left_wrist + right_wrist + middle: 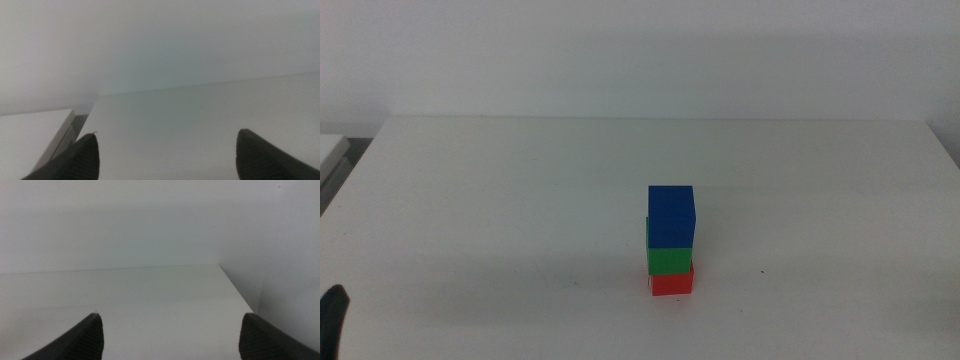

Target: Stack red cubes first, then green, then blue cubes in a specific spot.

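Stack is up on the white tabletop (500, 190), a bit right of centre and toward the near edge in the middle view. Red cube (671, 283) sits at the bottom, on the tabletop. Green cube (670, 259) rests on it, and the blue cube (671, 215) is on top. Blue looks slightly shifted vs. the green below, w/ a sliver of green showing at its left side; red pokes out a touch to the right under green. All three touch, stack upright. The spot itself is covered by the red cube, so its marks can't be seen; one tiny dark speck lies on the tabletop just right of the stack.

Nothing holds the cubes. Left gripper (167, 150) waits off to the side; only a dark tip shows at the bottom-left corner of the middle view, well apart from the stack. Its jaws stand wide apart w/ nothing between them, bare tabletop ahead. Right gripper (172, 332) is out of the middle view; its wrist view shows jaws likewise spread wide, empty, over bare tabletop near a corner of it.
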You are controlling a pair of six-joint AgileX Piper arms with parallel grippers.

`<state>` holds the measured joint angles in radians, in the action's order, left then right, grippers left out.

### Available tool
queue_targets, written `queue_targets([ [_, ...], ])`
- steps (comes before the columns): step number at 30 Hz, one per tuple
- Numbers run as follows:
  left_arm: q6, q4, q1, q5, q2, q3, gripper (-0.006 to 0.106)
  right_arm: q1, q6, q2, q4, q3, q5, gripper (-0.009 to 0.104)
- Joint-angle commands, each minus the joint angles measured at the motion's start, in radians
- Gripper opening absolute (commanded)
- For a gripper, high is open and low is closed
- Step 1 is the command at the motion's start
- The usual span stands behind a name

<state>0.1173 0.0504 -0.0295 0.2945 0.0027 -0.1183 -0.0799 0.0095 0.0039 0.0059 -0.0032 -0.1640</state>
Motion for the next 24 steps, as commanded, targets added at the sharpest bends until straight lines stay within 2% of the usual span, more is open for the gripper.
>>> queue_targets([
  [1,-0.001,0.003,0.0,-0.045,-0.003,0.027,0.094,-0.007,-0.003,-0.004,-0.006,0.003,0.006,0.093],
  [24,-0.001,0.01,0.0,-0.127,-0.003,0.118,0.094,-0.007,-0.003,-0.004,-0.006,0.003,0.006,0.093],
])
